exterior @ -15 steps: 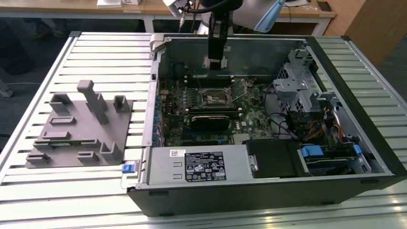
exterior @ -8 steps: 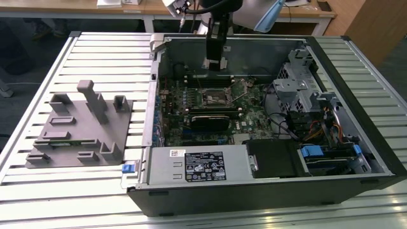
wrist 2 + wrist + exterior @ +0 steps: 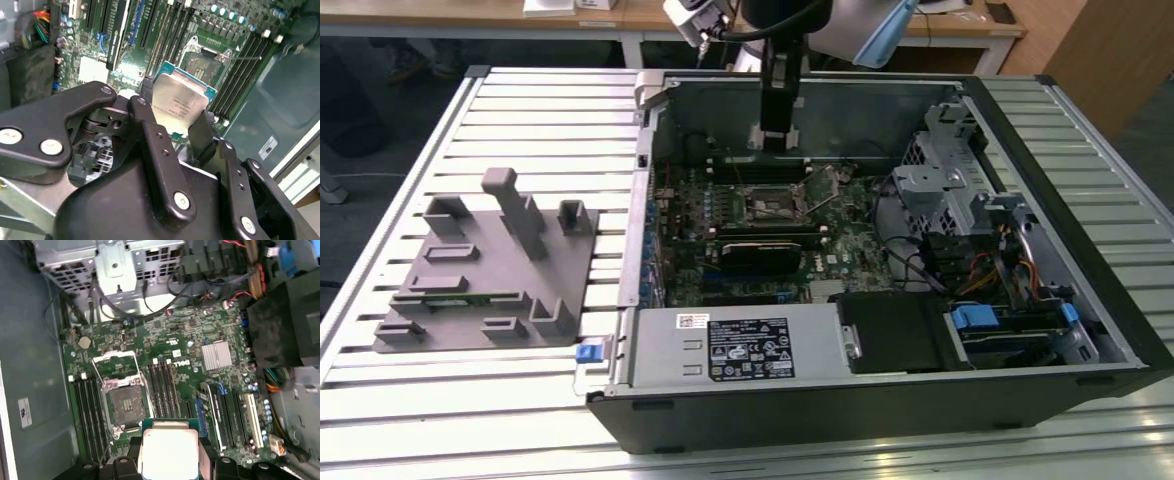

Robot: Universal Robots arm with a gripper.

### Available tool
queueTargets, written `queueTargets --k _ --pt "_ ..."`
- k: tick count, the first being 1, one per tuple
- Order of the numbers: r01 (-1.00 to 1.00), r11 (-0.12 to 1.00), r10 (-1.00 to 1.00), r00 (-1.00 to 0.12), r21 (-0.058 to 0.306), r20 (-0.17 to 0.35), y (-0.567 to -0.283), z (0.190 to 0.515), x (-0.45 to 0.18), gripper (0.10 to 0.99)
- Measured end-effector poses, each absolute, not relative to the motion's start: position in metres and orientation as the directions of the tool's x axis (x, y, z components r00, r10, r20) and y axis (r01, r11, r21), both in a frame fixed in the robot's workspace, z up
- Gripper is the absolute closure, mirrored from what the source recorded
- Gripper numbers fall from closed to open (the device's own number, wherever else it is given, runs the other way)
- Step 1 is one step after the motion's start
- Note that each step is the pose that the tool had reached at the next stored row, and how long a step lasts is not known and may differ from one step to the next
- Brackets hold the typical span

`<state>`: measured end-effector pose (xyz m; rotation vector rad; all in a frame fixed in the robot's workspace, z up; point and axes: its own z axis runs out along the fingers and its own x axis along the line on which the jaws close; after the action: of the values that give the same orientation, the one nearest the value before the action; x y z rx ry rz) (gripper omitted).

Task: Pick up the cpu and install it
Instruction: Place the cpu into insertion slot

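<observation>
Black linkage looms closest in the second wrist view, and the gripper [image 3: 175, 114] has its fingers [image 3: 149, 125] clamped on the cpu [image 3: 181, 99]. One finger sits on each opposite edge, with the silvery-white lid showing between them. The chip is off the board, held in the air and tilted. Just beyond it lies the motherboard socket [image 3: 202, 65], uncovered, and the cpu is apart from it, not seated.

The first wrist view shows the same grip: cpu [image 3: 167, 450] between the fingers, socket [image 3: 124, 402] near it with a metal frame [image 3: 116, 367] swung open beside it. Memory slots [image 3: 162, 385] flank the socket on the green motherboard [image 3: 190, 340], and a silver heatsink [image 3: 216, 355] sits further off.

In the exterior view, the gripper [image 3: 778, 140] hangs in the upper middle of the frame, inside the open computer case [image 3: 854, 400] and above the socket [image 3: 767, 205]. On the exterior view's left, a grey fixture [image 3: 494, 270] rests on the slatted table [image 3: 520, 110], close beside the case.
</observation>
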<state>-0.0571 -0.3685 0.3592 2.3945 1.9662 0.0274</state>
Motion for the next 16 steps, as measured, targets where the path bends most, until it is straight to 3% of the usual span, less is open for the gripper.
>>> queueTargets --k 4,16 --pt "0.991 -0.123 0.992 0.124 0.045 -0.014 -0.368 0.354 -0.057 0.553" --pt "0.997 -0.054 0.998 0.056 0.049 -0.021 -0.356 0.337 -0.055 0.553"
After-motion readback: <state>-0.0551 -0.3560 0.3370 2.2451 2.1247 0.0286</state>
